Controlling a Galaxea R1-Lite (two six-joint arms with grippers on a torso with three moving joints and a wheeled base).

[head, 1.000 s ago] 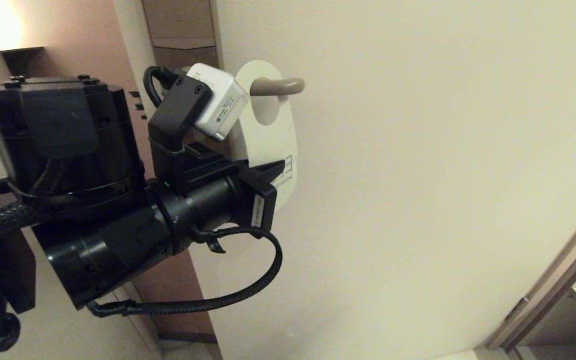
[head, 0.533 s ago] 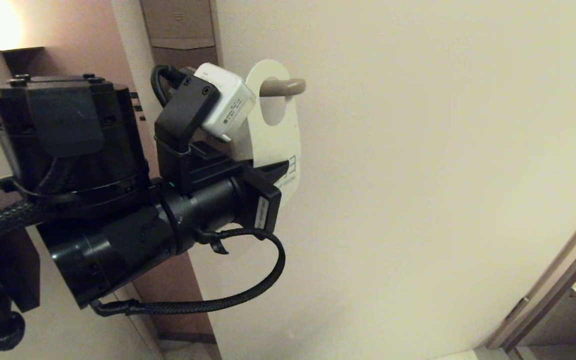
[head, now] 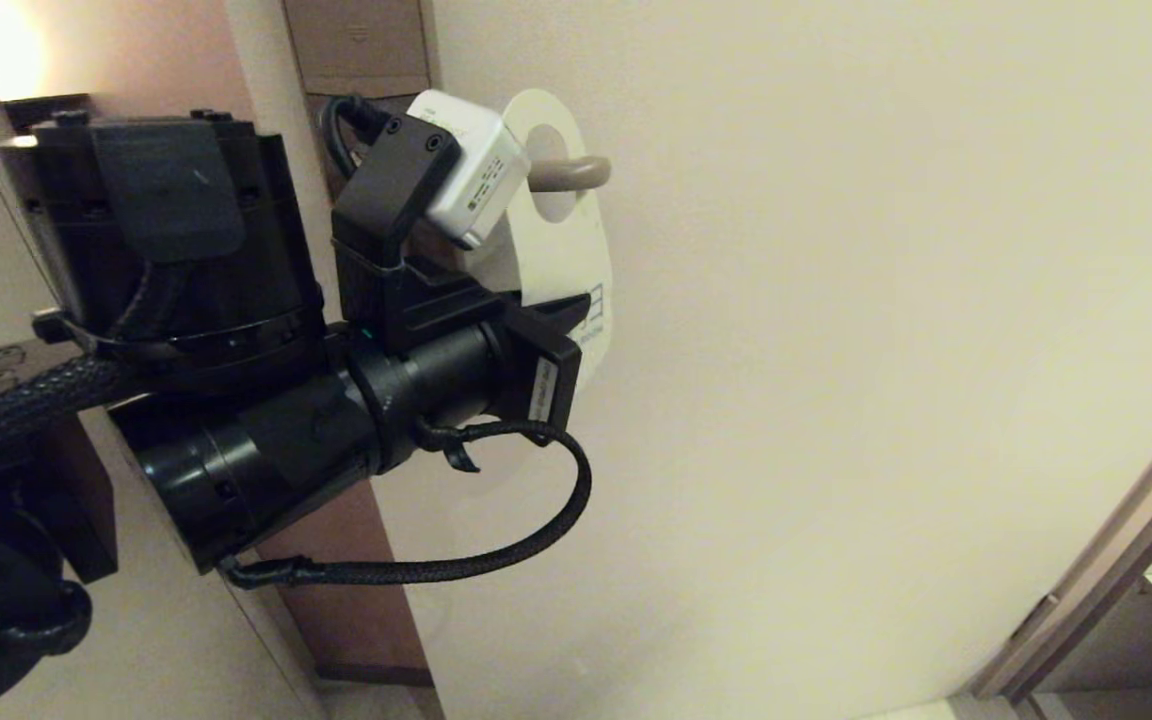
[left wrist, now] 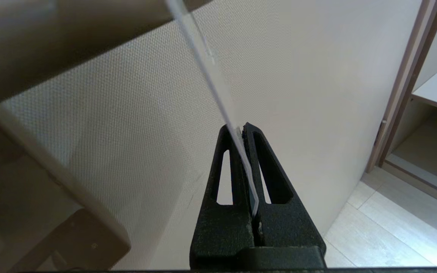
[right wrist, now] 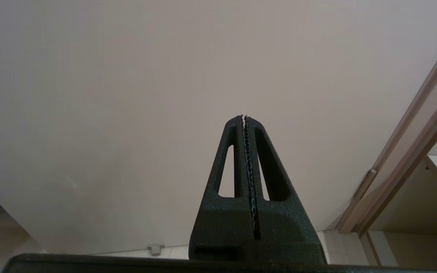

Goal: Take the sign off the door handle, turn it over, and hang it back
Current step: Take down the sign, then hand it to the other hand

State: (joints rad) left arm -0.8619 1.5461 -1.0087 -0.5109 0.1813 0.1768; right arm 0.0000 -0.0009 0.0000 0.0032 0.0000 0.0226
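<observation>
pale tiled floor (left wrist: pixel 385 227) below door; small doorstop (right wrist: pixel 155 249) on it.

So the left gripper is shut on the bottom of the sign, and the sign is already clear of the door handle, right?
Not quite. The left gripper is shut on the sign, but the head view shows the door handle passing through the sign's hole, so it is not yet off.

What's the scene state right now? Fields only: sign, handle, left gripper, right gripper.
sign: white face toward head camera, oval hole around the lever near its tip, lower part pinched
door handle: horizontal lever on the door, through the sign's hole
left gripper: raised at the door, shut on the sign's lower edge
right gripper: shut, holding nothing, facing bare wall
</observation>
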